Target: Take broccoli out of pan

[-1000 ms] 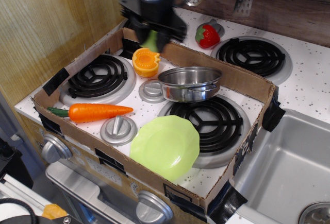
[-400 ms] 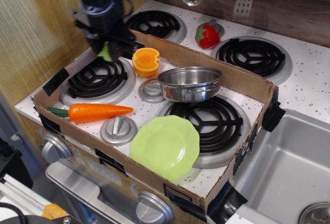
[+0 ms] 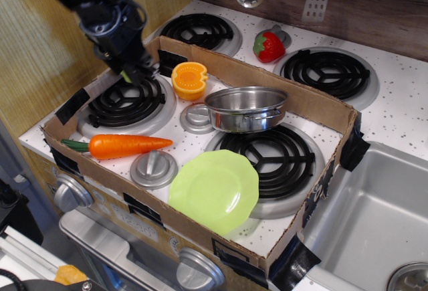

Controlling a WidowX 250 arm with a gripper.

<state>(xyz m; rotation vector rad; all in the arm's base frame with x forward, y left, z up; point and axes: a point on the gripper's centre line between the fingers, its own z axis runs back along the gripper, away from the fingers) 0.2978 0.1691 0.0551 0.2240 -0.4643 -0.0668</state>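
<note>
Over the back-left burner [image 3: 127,100], the gripper [image 3: 131,71] is closed on the broccoli [image 3: 126,75], of which only a sliver of light green shows between the fingers, well apart from the empty pan [image 3: 246,108]. It looks like a light, stiff, lumpy plastic piece, likely smooth enough to slip. A pinch across its widest part, squarely between the pads, seems safest.
</note>
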